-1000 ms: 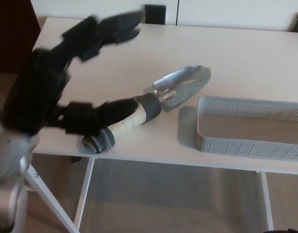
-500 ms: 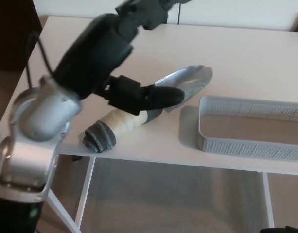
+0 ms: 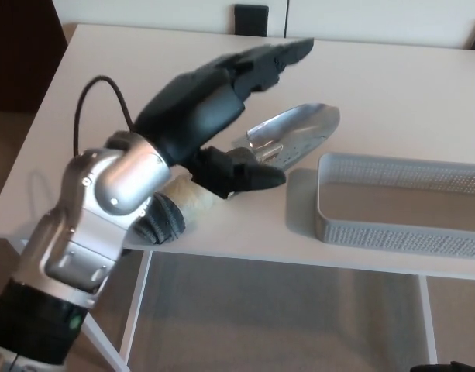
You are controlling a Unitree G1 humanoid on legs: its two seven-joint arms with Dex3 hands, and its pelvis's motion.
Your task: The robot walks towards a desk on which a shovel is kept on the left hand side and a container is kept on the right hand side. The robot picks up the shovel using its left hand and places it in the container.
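The left arm is seen entering from the lower left, its silver wrist joint crossing the near edge of the table (image 3: 222, 248). The left hand (image 3: 214, 116) is held above the table with the fingers (image 3: 280, 54) stretched out and apart from the thumb (image 3: 241, 174); nothing is gripped between them. Only a sliver of the right hand is shown, at the bottom right edge.

Directly beneath the hand lies the shovel (image 3: 295, 136). Its wooden handle is mostly hidden under the wrist and thumb, the dark grey end cap showing just at the near table edge below the wrist. The thumb is laid over the neck of the shovel where handle meets blade; whether it touches cannot be told. The metal blade is exposed beyond the thumb, pointing away and to the hand's right, hollow side up.

To the right of the hand, just beside the blade tip but apart from it, the container (image 3: 392, 232) is found: a shallow grey perforated tray, nothing visible in it, set close to the near edge and running out of the picture on the right. A narrow strip of bare table separates blade and container wall.

Beyond the hand, a broad stretch of table surface extends to the far edge, where a small dark object (image 3: 250, 15) is seen. The left edge of the table lies well to the hand's left, with free surface between.

No brand, label or legible writing is observed on any item.
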